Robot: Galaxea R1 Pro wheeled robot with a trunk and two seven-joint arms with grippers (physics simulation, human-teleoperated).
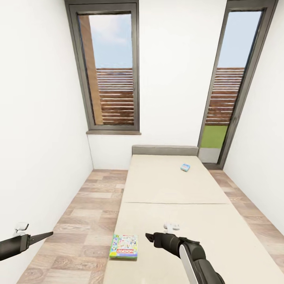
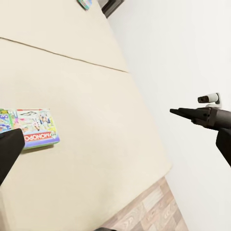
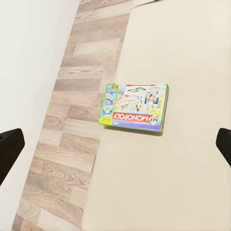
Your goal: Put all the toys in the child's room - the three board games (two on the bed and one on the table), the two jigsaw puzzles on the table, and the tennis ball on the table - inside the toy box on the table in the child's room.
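Observation:
A flat green-edged Monopoly board game lies on the near left corner of the beige bed, by the mattress edge. It also lies under my right wrist camera and shows in the left wrist view. A second small blue box rests far up the bed near the grey headboard. My right gripper hovers over the mattress just right of the Monopoly box, open and empty. My left gripper hangs over the floor left of the bed, open and empty.
A strip of wood-plank floor runs between the bed and the white left wall. A narrower strip of floor runs along the bed's right side. Two tall grey-framed windows stand in the far wall.

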